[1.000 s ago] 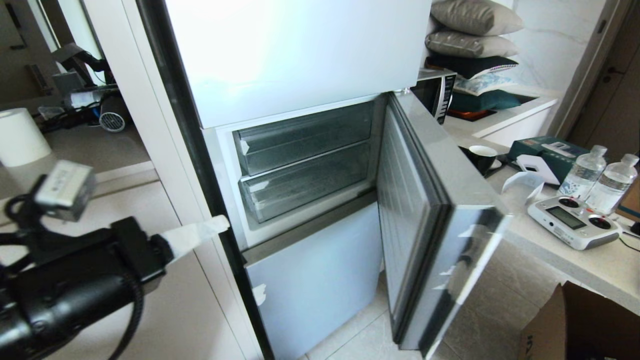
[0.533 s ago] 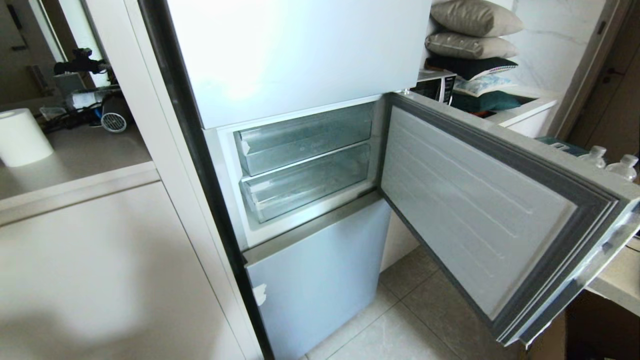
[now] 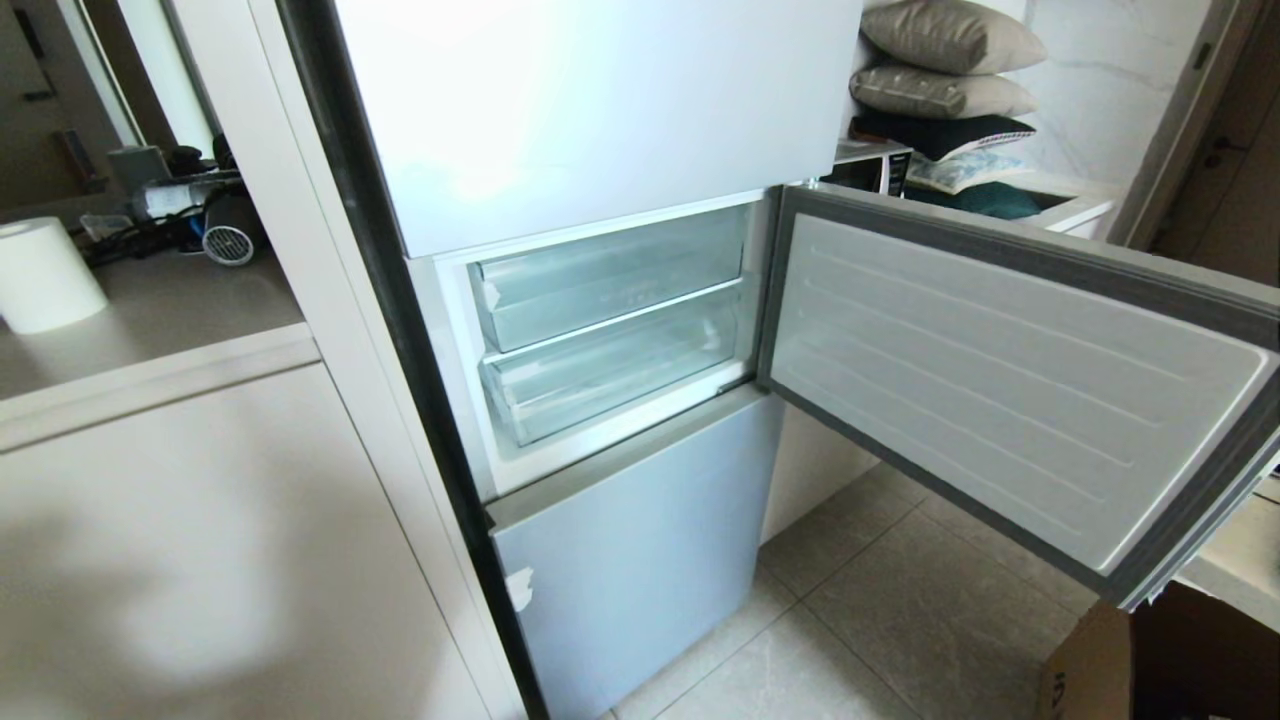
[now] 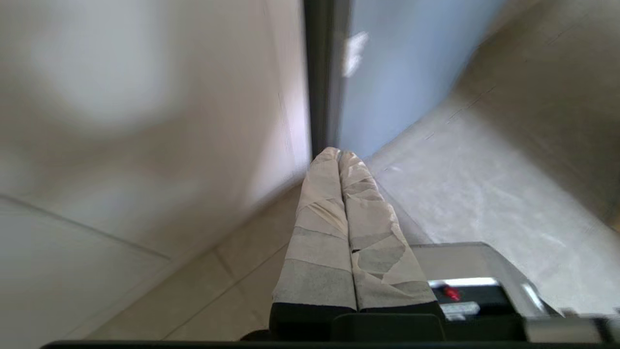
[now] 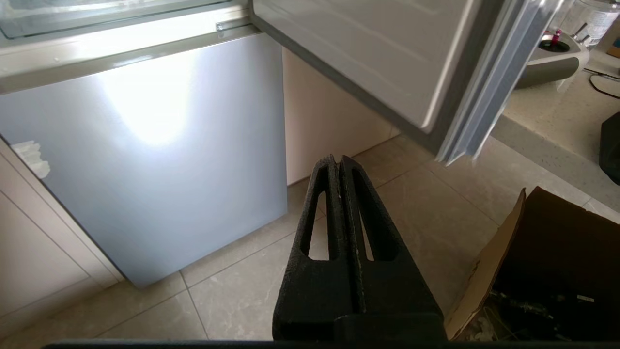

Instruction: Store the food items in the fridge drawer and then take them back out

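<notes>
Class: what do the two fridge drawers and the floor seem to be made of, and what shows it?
Upper drawer and lower drawer: likely clear plastic; you see through their fronts. Floor: probably stone-look ceramic tile, with grout lines and faint sheen.

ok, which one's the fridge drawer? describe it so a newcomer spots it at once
Start at the tall fridge with its middle door swung open to the right. Two clear plastic bins sit stacked in the opened compartment. The fridge drawer is the lower, deeper one, just above the closed blue-grey bottom door, under the shallower upper tray.
</notes>
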